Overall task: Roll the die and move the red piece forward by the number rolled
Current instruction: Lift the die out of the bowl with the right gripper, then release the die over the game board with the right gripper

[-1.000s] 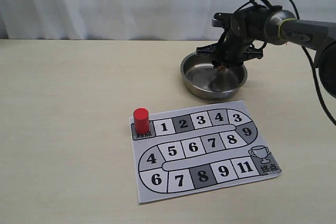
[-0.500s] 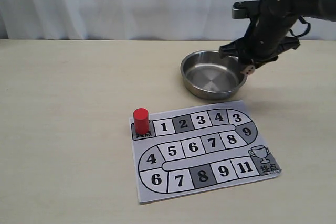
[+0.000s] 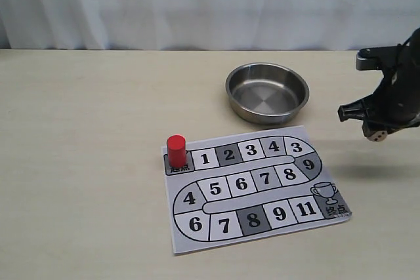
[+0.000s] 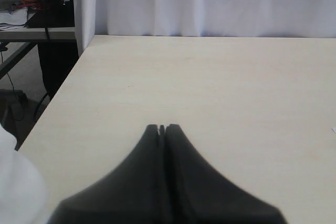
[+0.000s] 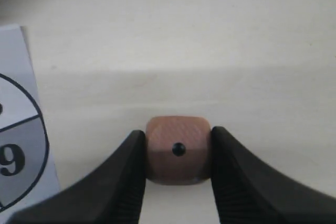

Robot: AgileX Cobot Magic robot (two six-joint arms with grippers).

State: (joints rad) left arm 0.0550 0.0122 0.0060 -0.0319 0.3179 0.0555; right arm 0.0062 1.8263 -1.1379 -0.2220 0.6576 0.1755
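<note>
Squares on the board [image 3: 249, 205] are numbered 1, 2, 3, 4, 3 along the top, 9 at the bend, 4 to 8 in the middle, and 6, 7, 8, 9, 11 below. 起点 is printed at the start, 终点 under a trophy sign [image 3: 326, 192]. One pip is shown on the die [image 5: 178, 139]

The arm [image 3: 405, 86] behind the right pincer [image 3: 376, 132] is running off the exterior view's edge, and the die [image 3: 377, 137] it is gripping is showing too small there to count pips. Close up, its fingers [image 5: 123, 182] are covering two die faces, and the board [image 5: 18, 145] is being cropped at the 9. The left pincer [image 4: 162, 128] is appearing blurred.
</note>
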